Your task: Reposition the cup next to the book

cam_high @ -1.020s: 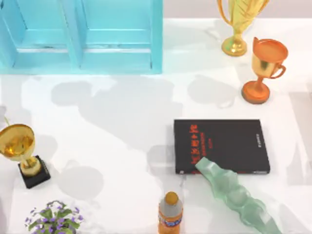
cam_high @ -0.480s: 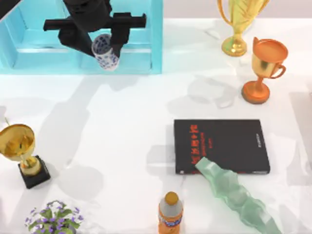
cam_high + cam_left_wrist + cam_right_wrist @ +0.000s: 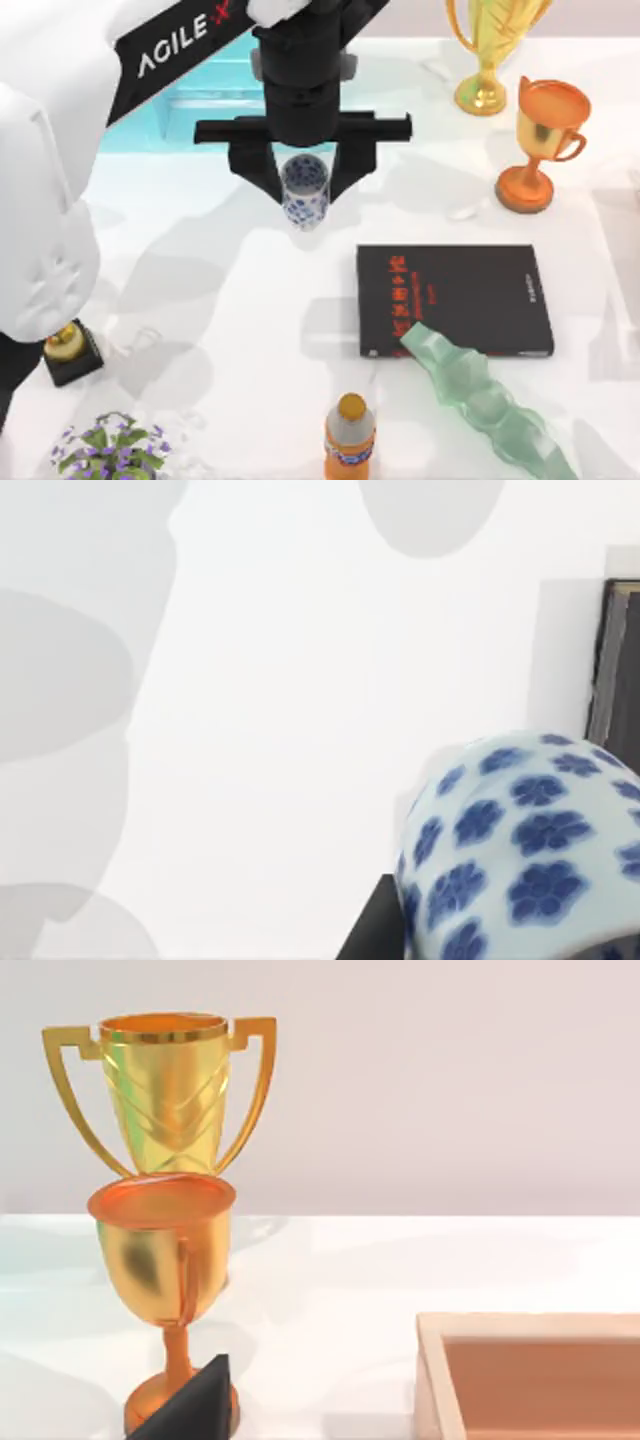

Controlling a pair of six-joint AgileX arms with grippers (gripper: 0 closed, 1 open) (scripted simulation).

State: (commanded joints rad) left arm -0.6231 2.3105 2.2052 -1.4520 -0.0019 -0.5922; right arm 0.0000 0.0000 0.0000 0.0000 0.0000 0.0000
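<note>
The small white cup (image 3: 305, 194) with a blue flower pattern hangs above the table, held between the black fingers of my left gripper (image 3: 304, 178), which is shut on it. It sits up and to the left of the black book (image 3: 455, 299), which lies flat right of centre with red lettering near its left end. From the left wrist, the cup (image 3: 520, 850) looms close, with the book's edge (image 3: 620, 670) beyond it. My right arm is parked out of the top view.
A gold trophy (image 3: 490, 50) and an orange trophy (image 3: 543, 140) stand at the back right. A blue cabinet (image 3: 200, 100) is at the back left. Near the front are an orange bottle (image 3: 349, 438), a pale green crumpled piece (image 3: 480, 400), a plant (image 3: 110, 447) and a gold trophy base (image 3: 66, 350).
My left arm has swung in from the back left toward the centre, carrying the cup right and forward, closer to the book. Nothing else has moved.
</note>
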